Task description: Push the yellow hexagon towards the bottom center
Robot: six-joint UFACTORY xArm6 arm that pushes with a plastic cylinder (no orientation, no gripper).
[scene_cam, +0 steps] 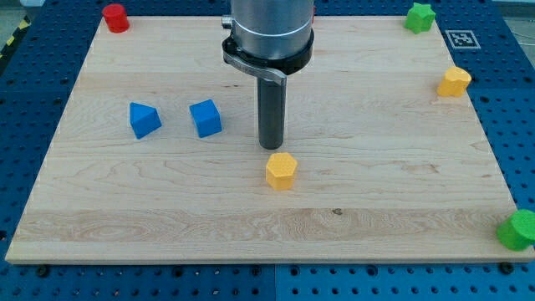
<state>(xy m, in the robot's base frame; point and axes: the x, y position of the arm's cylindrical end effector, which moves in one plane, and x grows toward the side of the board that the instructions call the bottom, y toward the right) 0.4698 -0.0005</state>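
Yellow hexagon (282, 170) sits just below my tip (270, 148), slightly to the view's right of it, touching or nearly so. No jaws on this rig, just a bare rod, so nothing to open or close. Bottom center lies straight below. Best bet: nudge tip a bit rightward to center behind the block, then push straight down slowly so it doesn't slip off sideways. Blue cube (205, 118) and blue triangular block (144, 119) sit left of tip, clear of path.

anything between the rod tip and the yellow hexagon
Nothing. In the camera view my tip sits just above the yellow hexagon, toward the view's top, with only a sliver of bare board between them.
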